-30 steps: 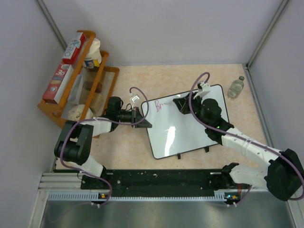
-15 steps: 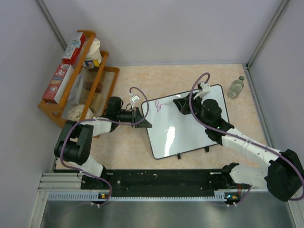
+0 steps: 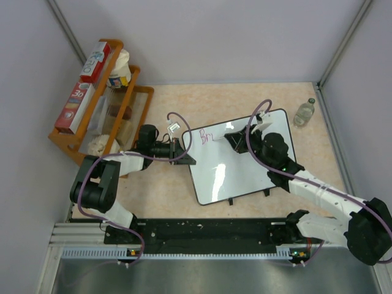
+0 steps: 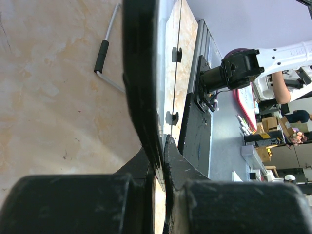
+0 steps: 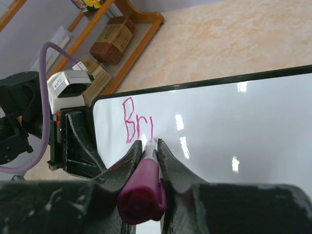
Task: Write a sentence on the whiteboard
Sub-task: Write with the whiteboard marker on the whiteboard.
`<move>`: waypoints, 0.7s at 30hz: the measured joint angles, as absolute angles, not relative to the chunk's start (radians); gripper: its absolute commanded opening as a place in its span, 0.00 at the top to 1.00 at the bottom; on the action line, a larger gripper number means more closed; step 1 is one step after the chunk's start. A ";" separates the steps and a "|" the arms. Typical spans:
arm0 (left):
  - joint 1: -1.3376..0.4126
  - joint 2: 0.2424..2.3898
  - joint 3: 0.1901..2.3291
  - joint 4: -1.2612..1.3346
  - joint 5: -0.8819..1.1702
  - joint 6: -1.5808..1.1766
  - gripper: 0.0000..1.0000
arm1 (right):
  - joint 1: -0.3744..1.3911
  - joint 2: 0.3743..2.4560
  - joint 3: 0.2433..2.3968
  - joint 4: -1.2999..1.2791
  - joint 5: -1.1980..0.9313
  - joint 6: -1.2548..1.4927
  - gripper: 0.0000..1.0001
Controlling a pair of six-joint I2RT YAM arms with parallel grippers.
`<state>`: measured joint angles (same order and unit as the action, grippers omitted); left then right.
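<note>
Three letters so far: sentence (image 5: pixel 136 122) at "Bri", pink, top-left corner of whiteboard (image 3: pixel 233 174); rest not yet written.
Whiteboard spot: propped at a slant above table (image 3: pixel 294 92), mid-table, skewed; long axis from left-arm side up toward far right; small feet on near long edge.
Left fingers (image 4: pixel 178 168): clamped tight on whiteboard's left short edge, frame pinched between them; likely steadying only.
Right fingers (image 5: pixel 134 156): closed hard on pink marker (image 5: pixel 145 190), tip at board, at lower end of the "i"; contact probable, hard to confirm.
Key relation: blank board to the right of marker tip, along the long axis; writing line heading away from left fingers toward far-right corner.
Nearer arm: right, straight over the writing row; left only at the edge.
Next move, judged: next letter just beside the "i", same baseline, short strokes.
Risk, judged: board sliding under pen pressure if edge clamp slips; glare patches masking strokes.
Others: wooden rack (image 3: pixel 92 131) with boxes at far left, small bottle (image 3: pixel 304 113) at far right, both well apart from marker.
</note>
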<state>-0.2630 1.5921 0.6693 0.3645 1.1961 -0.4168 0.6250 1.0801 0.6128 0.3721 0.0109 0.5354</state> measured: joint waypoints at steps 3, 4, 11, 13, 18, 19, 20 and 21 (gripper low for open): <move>-0.263 1.592 0.669 0.364 1.196 -0.417 1.00 | 0.625 1.071 0.601 0.374 0.006 0.536 1.00; -0.263 1.592 0.669 0.364 1.196 -0.417 1.00 | 0.625 1.069 0.599 0.373 0.006 0.536 1.00; -0.263 1.588 0.669 0.364 1.196 -0.415 1.00 | 0.625 1.044 0.596 0.374 0.015 0.536 1.00; -0.264 1.586 0.669 0.364 1.196 -0.412 1.00 | 0.625 1.036 0.596 0.381 0.016 0.536 1.00; -0.264 1.586 0.669 0.364 1.197 -0.409 1.00 | 0.625 1.037 0.598 0.418 0.015 0.536 1.00; -0.264 1.586 0.669 0.364 1.197 -0.408 1.00 | 0.625 1.042 0.602 0.421 0.016 0.536 1.00; -0.264 1.586 0.669 0.364 1.197 -0.408 1.00 | 0.624 1.050 0.609 0.426 0.016 0.536 1.00; -0.264 1.586 0.669 0.364 1.197 -0.408 1.00 | 0.624 1.059 0.618 0.427 0.016 0.536 1.00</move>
